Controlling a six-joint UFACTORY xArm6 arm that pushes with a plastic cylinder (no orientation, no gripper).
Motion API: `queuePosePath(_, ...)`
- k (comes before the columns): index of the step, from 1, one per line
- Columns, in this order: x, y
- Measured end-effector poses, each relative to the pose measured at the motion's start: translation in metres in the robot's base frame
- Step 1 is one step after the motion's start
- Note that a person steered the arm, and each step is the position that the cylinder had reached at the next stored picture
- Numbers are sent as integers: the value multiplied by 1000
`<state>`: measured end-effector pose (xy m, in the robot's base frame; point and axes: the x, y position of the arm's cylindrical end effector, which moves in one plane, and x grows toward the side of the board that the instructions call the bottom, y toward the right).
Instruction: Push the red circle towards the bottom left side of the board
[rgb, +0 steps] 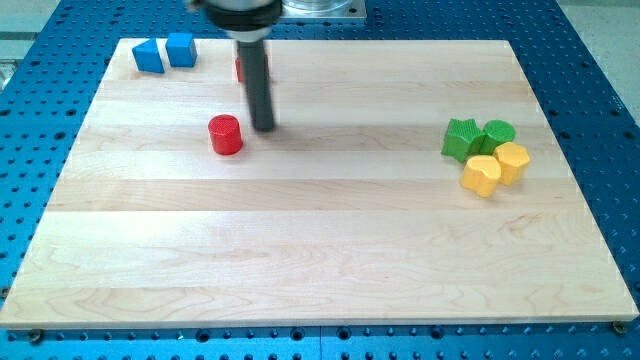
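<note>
Camera view: my tip (264, 128) sits on the wooden board (320, 270), just to view's right of the red circle (226, 134), slightly above it, small gap, not touching. It's a plain rod, holds nothing. Another red block (239, 69) peeks out behind the rod, shape unclear. Two blue blocks (163, 52) up-left of tip, touching. Far right of tip: green star (460, 139), green block (498, 132), two yellow blocks (496, 167), all bunched.

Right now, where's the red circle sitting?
The red circle sits in the board's upper-left area, just left of my tip with a small gap, below and right of the two blue blocks.
</note>
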<state>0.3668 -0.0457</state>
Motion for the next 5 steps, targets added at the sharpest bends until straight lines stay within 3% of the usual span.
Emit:
queuePosePath(1, 9, -19)
queuePosePath(3, 61, -139)
queuePosePath(5, 114, -155)
